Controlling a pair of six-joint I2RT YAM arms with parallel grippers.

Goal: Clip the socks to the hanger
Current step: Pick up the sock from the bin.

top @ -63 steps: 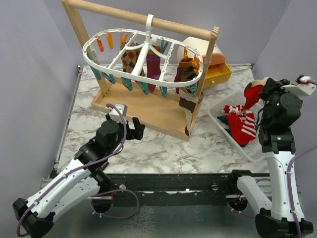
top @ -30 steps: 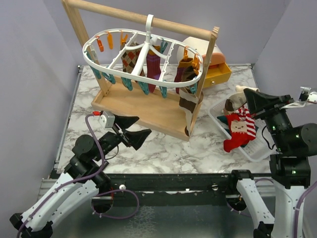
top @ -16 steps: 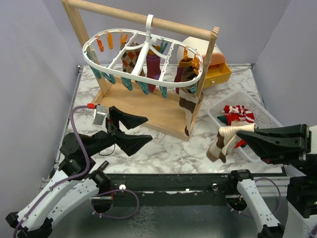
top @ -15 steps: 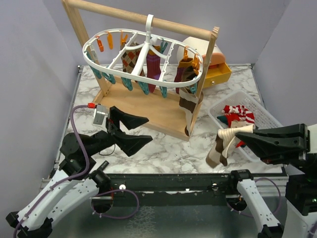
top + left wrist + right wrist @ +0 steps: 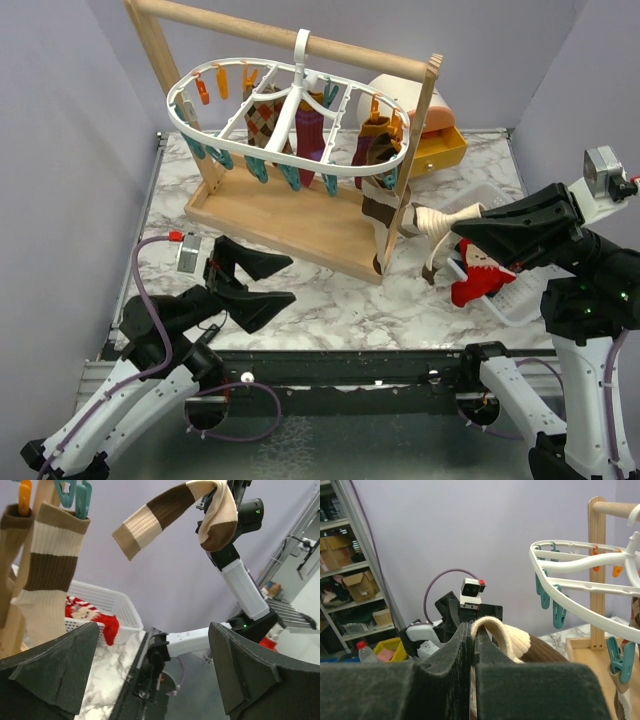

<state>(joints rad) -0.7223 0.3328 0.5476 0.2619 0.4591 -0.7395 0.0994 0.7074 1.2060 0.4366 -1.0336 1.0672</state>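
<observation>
The white oval hanger [image 5: 290,120] hangs from the wooden bar, and its ring also shows in the right wrist view [image 5: 580,575]. An argyle sock [image 5: 265,118], a maroon sock [image 5: 310,135] and a brown striped sock [image 5: 380,200] are clipped to it. My right gripper [image 5: 458,228] is shut on a cream-and-brown sock [image 5: 430,228], held in the air just right of the hanger's right end. The sock's cream fold bulges over the shut fingers [image 5: 471,630]. My left gripper [image 5: 290,280] stands open and empty, raised at the front left, pointing toward the held sock [image 5: 165,510].
A white slatted basket [image 5: 107,602] at the right holds a red sock [image 5: 475,282] and others. The wooden rack [image 5: 290,40] with its tray base [image 5: 290,215] fills the middle. A yellow drawer box [image 5: 440,150] sits behind the rack's right post.
My right gripper has carried the cream-and-brown sock up and left, from beside the basket to the hanger's right end. My left arm drew back a little, still open.
</observation>
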